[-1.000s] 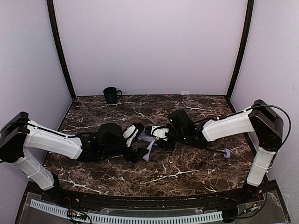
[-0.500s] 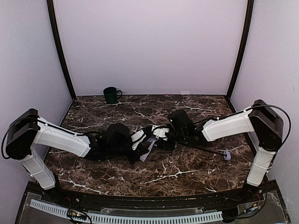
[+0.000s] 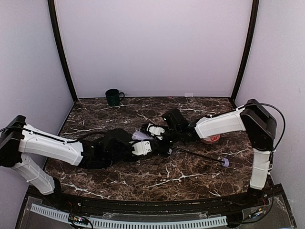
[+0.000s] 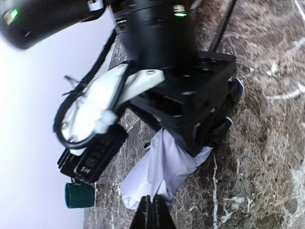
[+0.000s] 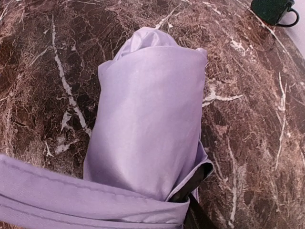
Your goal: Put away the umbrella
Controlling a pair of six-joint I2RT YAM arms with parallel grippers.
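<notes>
Both arms are reaching low toward the middle of the top view.
The left arm (image 3: pixel 52 145) is stretching in from the lower left, the left gripper (image 3: pixel 143 148) pressing its fingers (image 4: pixel 151 214) together. The right arm (image 3: pixel 221 125) is extending from the right edge, with the right gripper (image 3: pixel 156 130) sitting just above it, its finger gap unreadable.

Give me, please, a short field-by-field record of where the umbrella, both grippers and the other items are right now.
umbrella: lavender fabric bunched mid-table between the grippers
shaft: extended, running to the right
handle: lying on the table, right side
left gripper: fingers together, tips at the fabric
right gripper: on the fabric, grip hidden
mug: upright, back left
bowl: red, mostly hidden behind the right arm
</notes>
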